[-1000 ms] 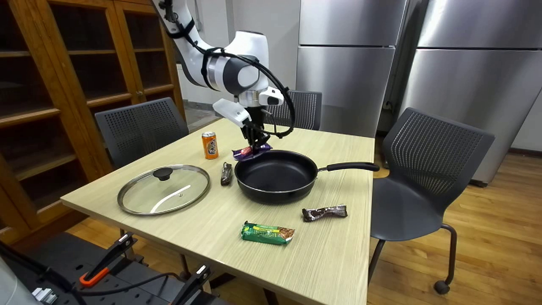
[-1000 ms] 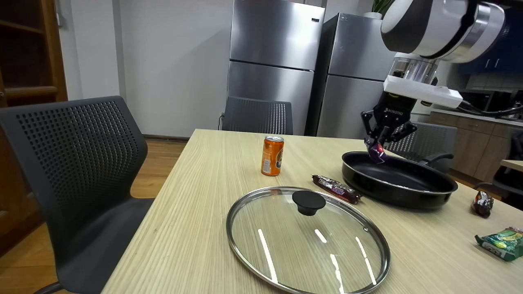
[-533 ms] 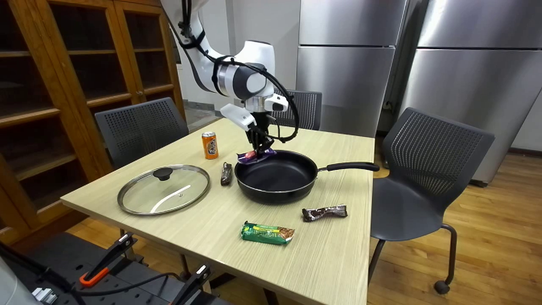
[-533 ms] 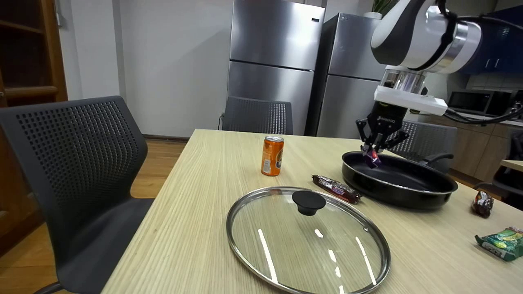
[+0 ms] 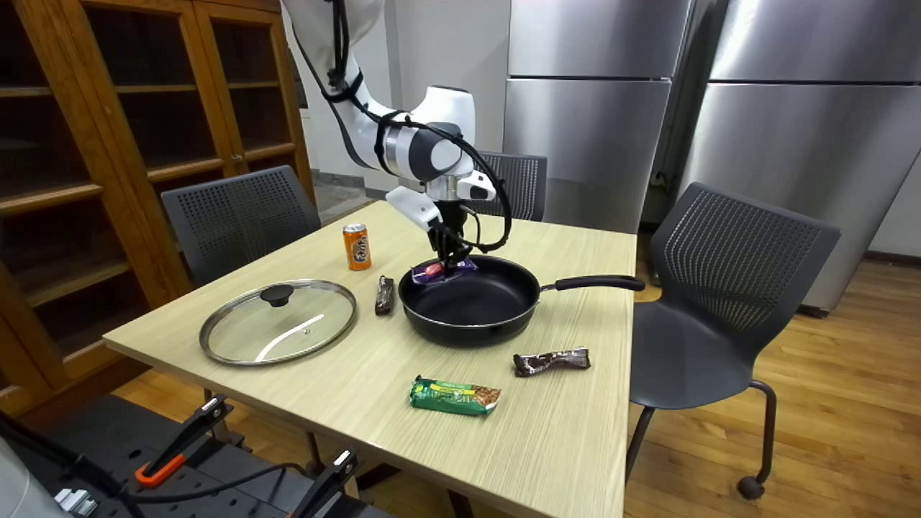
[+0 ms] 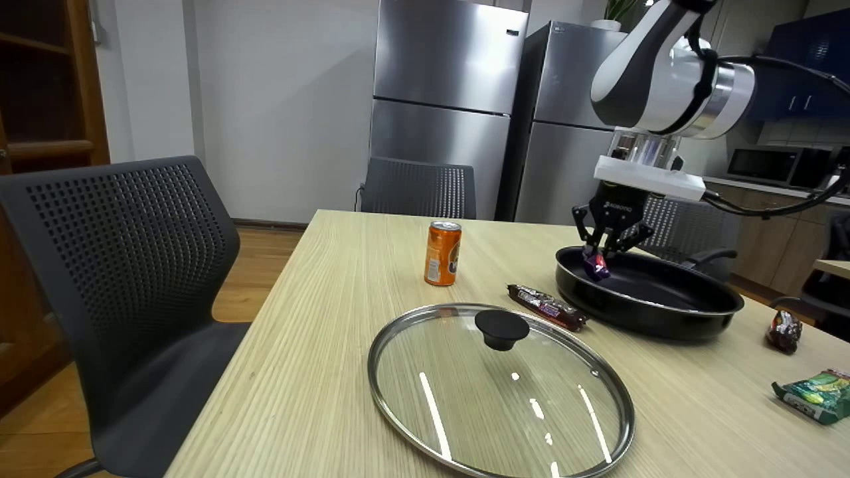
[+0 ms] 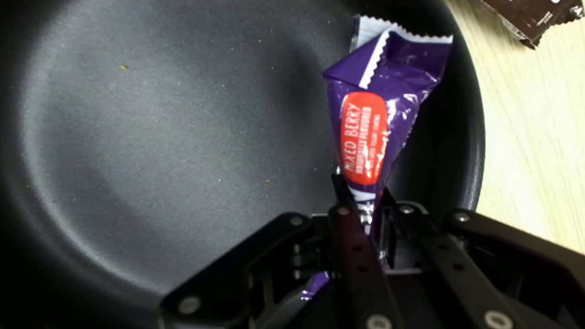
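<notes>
The gripper (image 7: 363, 188), its jaws narrow, clamps the purple bar (image 7: 364, 132) over the black pan (image 7: 160, 151), which contains small specks (image 7: 123, 67).

Table (image 5: 568, 446): pan (image 5: 473, 306), lid (image 5: 277, 324), can (image 5: 357, 247), three wrapped bars (image 5: 453, 397).
</notes>
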Controlling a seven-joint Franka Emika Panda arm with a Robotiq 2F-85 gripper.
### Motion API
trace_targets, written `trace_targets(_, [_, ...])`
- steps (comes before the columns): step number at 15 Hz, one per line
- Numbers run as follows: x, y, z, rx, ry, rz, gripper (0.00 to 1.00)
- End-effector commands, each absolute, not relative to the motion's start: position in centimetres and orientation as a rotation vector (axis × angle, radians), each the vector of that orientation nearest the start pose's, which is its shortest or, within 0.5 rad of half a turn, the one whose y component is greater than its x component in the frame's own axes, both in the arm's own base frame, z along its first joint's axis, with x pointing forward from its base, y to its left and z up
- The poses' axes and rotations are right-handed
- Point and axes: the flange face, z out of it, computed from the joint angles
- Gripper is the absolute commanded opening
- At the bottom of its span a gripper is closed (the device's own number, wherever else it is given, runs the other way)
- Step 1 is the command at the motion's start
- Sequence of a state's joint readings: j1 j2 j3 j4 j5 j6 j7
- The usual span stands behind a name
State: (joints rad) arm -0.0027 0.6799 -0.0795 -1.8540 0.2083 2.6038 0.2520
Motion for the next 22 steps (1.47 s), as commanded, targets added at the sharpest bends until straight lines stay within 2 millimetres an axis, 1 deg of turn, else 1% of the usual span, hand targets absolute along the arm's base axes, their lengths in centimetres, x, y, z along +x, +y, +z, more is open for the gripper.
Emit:
trace_targets(1, [65.9,-5.5,15.7,-2.981,0.801,-0.081,0.03])
trace_targets(9, [66.8,-5.6,13.9,-2.974,0.877,-0.056,0.03])
trace_targets(10, [66.7,-5.6,13.9,-2.972,0.883,-0.054,0.14])
trace_targets(11, [66.6,-5.7,13.9,-2.969,0.891,-0.054,0.39])
trace_targets(12, [66.5,-5.7,14.0,-2.963,0.898,-0.055,0.40])
trace_targets(15, [65.7,-5.7,14.6,-2.953,0.911,-0.066,0.57])
trace_targets(20, [64.3,-4.9,17.0,-2.941,0.930,-0.120,0.95])
trace_targets(21, [64.0,-4.6,17.5,-2.938,0.932,-0.134,0.99])
trace_targets(22, [63.6,-4.2,18.1,-2.936,0.931,-0.146,1.00])
